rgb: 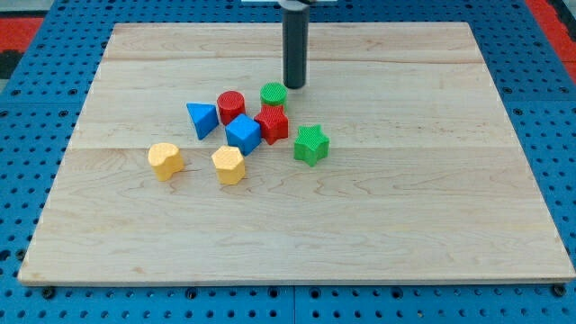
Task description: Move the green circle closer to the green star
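Note:
The green circle (274, 94) sits on the wooden board, touching the top of a red block (273, 124). The green star (310, 144) lies below and to the right of it, a short gap away. My tip (294, 85) is just above and to the right of the green circle, very close to it, possibly touching.
A red cylinder (231, 106), a blue triangle (202, 119) and a blue cube (243, 133) cluster left of the green circle. A yellow block (166, 160) and a yellow hexagon (229, 165) lie lower left. The board's rim (297, 281) borders blue pegboard.

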`<state>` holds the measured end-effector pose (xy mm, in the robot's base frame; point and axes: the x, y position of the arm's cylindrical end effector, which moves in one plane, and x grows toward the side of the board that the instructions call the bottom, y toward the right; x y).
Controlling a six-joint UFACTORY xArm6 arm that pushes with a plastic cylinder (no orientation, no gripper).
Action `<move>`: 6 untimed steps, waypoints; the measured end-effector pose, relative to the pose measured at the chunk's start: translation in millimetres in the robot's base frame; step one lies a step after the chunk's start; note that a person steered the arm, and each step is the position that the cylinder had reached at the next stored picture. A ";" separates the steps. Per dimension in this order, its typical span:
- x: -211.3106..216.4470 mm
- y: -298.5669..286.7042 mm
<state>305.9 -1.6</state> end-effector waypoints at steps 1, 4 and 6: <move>6.4 -37.7; 1.1 -19.5; 48.4 -3.6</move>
